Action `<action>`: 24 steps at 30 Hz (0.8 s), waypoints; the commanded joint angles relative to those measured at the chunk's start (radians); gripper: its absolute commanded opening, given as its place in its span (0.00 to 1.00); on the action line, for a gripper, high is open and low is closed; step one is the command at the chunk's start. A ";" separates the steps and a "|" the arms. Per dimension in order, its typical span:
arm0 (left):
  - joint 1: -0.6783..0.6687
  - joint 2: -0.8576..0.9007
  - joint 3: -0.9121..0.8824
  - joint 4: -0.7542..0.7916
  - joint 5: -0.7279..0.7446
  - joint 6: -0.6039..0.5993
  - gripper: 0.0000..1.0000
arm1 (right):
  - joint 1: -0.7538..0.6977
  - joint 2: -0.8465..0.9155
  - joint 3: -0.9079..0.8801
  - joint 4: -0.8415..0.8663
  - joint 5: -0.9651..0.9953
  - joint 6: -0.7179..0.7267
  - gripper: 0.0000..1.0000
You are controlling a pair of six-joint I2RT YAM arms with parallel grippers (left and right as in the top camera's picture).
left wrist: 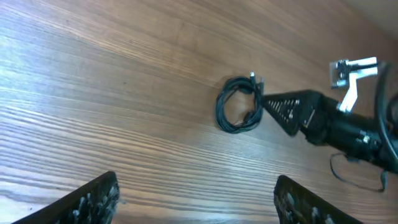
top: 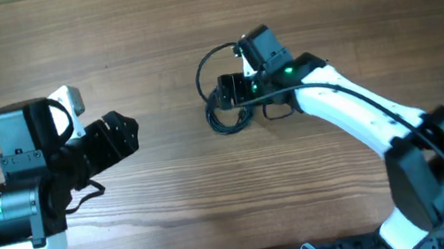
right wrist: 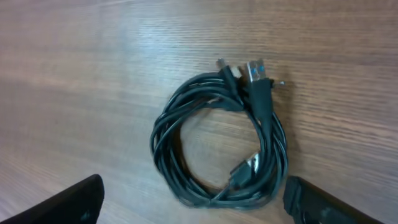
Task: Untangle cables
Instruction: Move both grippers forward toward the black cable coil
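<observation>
My left tool (top: 127, 132) hangs over the left part of the brown, wood-grained surface (top: 144, 29), well apart from the work. In my left wrist view its two dark fingers (left wrist: 93, 199) sit at the bottom corners with bare wood between them, so this tool (left wrist: 196, 180) is spread wide and carries nothing.

The bundle of thin black cables (top: 224, 111) lies near the middle of the surface, towards the far side, wound into a small, roughly round coil of several turns. From my left wrist it shows as a dark ring (left wrist: 239, 106) lying flat on the wood, with my right tool (left wrist: 280, 106) coming in from the right and its pointed tip just beside the ring's edge. I cannot tell whether they touch.

My right tool (top: 230, 92) is directly over the coil. In my right wrist view the coil (right wrist: 217, 143) fills the centre, and the tool's (right wrist: 194, 182) black fingers (right wrist: 81, 199) stand wide on either side of its near edge, gripping nothing. At the coil's far side a silver flat plug (right wrist: 255, 68) and a smaller dark plug (right wrist: 222, 63) stick out side by side. Another plug end (right wrist: 245, 168) lies tucked against the strands on the near right.
</observation>
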 commanded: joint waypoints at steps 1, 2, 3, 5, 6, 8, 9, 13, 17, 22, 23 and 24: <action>-0.003 -0.003 0.013 -0.005 -0.053 0.044 0.81 | 0.031 0.079 0.011 0.048 -0.085 -0.078 0.93; -0.003 -0.003 0.012 -0.006 -0.052 0.059 0.80 | 0.040 0.079 0.011 0.023 -0.084 -0.157 0.93; -0.003 -0.002 0.012 -0.007 -0.056 0.065 0.80 | 0.053 0.077 0.011 -0.019 -0.072 -0.261 0.93; -0.003 0.001 0.012 -0.006 -0.056 0.066 0.80 | 0.072 0.077 0.012 -0.130 0.013 -0.401 0.94; -0.003 0.004 0.012 -0.006 -0.056 0.082 0.79 | 0.078 0.077 0.012 -0.190 0.080 -0.422 0.94; -0.003 0.015 0.008 -0.006 -0.055 0.113 0.72 | 0.082 0.077 0.012 -0.292 0.203 -0.399 0.91; -0.003 0.023 0.006 -0.005 -0.055 0.116 0.71 | 0.082 0.077 0.012 -0.325 0.257 -0.363 0.86; -0.014 0.084 0.004 -0.005 -0.031 0.164 0.65 | 0.082 0.058 0.022 -0.384 0.429 -0.145 0.80; -0.109 0.175 0.004 0.013 0.009 0.231 0.63 | 0.082 -0.052 0.113 -0.385 0.388 -0.116 0.80; -0.299 0.304 0.004 0.097 0.004 0.319 0.62 | 0.082 -0.280 0.261 -0.389 0.415 -0.148 0.93; -0.338 0.331 0.004 0.120 -0.017 0.325 0.62 | 0.082 -0.330 0.285 -0.389 0.415 -0.195 0.99; -0.381 0.368 0.004 0.158 -0.065 0.325 0.57 | 0.082 -0.380 0.296 -0.388 0.414 -0.258 1.00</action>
